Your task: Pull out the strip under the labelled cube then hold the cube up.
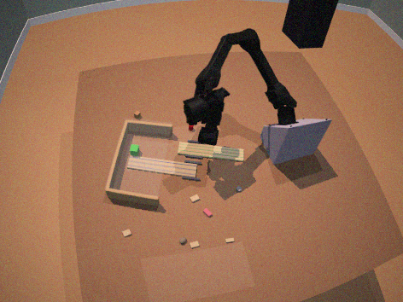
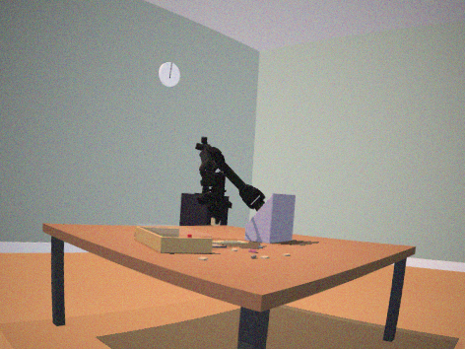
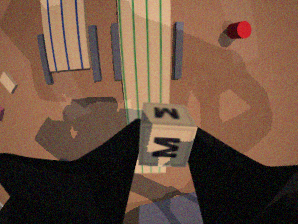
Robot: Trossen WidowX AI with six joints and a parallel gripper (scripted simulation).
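We see the gripper [image 3: 162,145] pinching the labelled cube [image 3: 164,137] above the green-lined strip [image 1: 211,151]. Beside that strip lie a blue-lined strip [image 1: 162,165] and a red cylinder [image 3: 238,30]. The wooden tray [image 1: 114,158] (open on one side) holds a green cube [image 1: 134,148].

Looks like a plain test room for robot handling trials: bare pale green walls [image 2: 345,123], an orange floor [image 2: 123,315], a white skirting board [image 2: 20,246] and a single round wall clock [image 2: 168,74] toward eleven o'clock in the exterior view. Holds little beyond one orange bench [image 2: 296,276] on dark legs [image 2: 57,281], with a black arm [image 2: 232,177] mounted on a lilac block [image 2: 276,219] at centre, an open wooden tray [image 2: 167,243] and small scattered pieces.
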